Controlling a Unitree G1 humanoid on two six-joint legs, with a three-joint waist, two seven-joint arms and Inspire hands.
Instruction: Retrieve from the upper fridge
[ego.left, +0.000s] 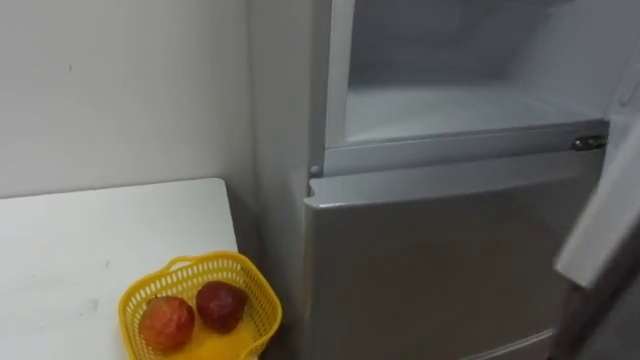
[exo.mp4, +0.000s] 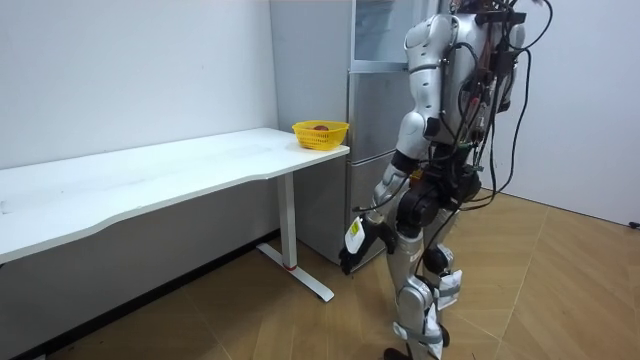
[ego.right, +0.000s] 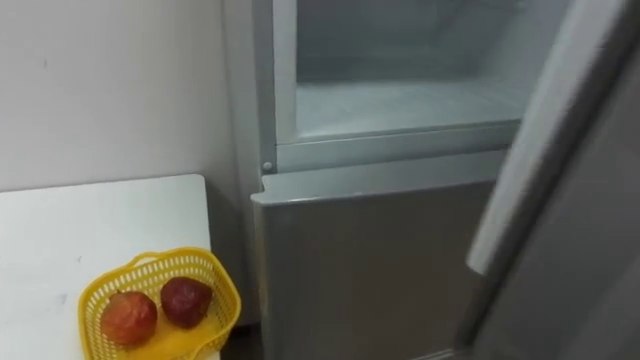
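1. The upper fridge compartment (ego.left: 470, 60) stands open, the visible part of its shelf (ego.left: 470, 110) bare.
2. Two reddish fruits (ego.left: 220, 305) lie in the yellow basket (ego.left: 205, 262) on the tabletop (ego.left: 90, 240), left of the fridge.
3. The left hand (exo.mp4: 356, 243) hangs by the thigh, well below the shelf; whether its fingers are apart or together cannot be told.

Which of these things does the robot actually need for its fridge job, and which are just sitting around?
Part of the job: upper fridge compartment, open, its shelf looking bare; its swung-open door; probably the yellow basket holding two red fruits.

Just there: white table under the basket; closed lower fridge door; wall.
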